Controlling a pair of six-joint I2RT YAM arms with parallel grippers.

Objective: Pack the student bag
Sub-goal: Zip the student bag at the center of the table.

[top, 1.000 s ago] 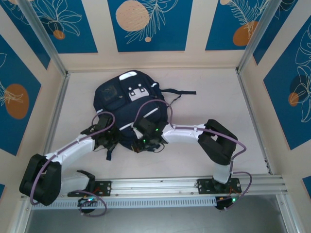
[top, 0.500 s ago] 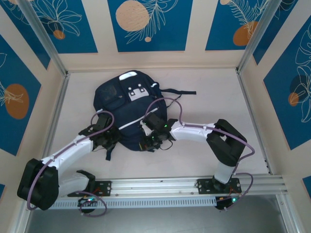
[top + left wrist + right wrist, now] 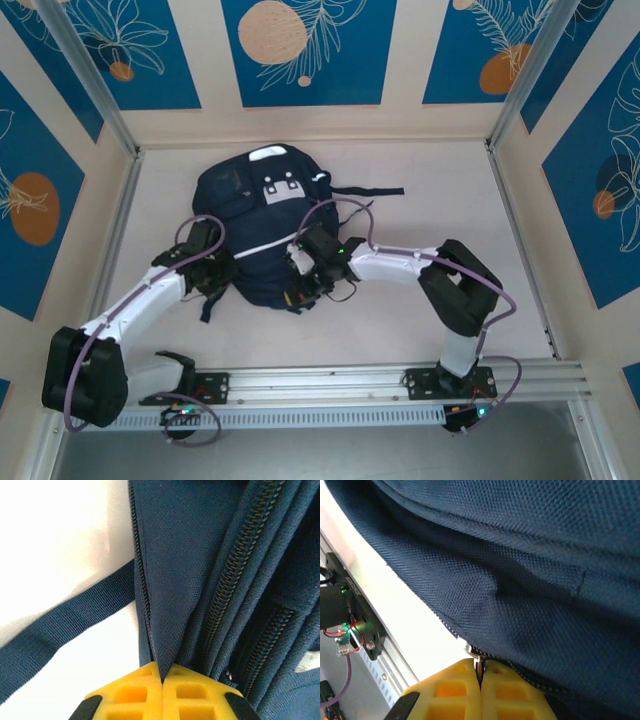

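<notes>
Left pincer [image 3: 162, 674] tight on student bag [image 3: 172, 575]

Student bag [image 3: 255, 225]: large, navy fabric. Lies flat mid-table, front face up, top toward far wall. Carries grey-white patch [image 3: 283, 187] on upper front and thin white stripe [image 3: 265, 248] across the middle. Trails dark strap [image 3: 372, 190] to the right, webbing strap [image 3: 65, 625] on near-left side. Shows zip teeth [image 3: 225, 595] along side seams.
</notes>
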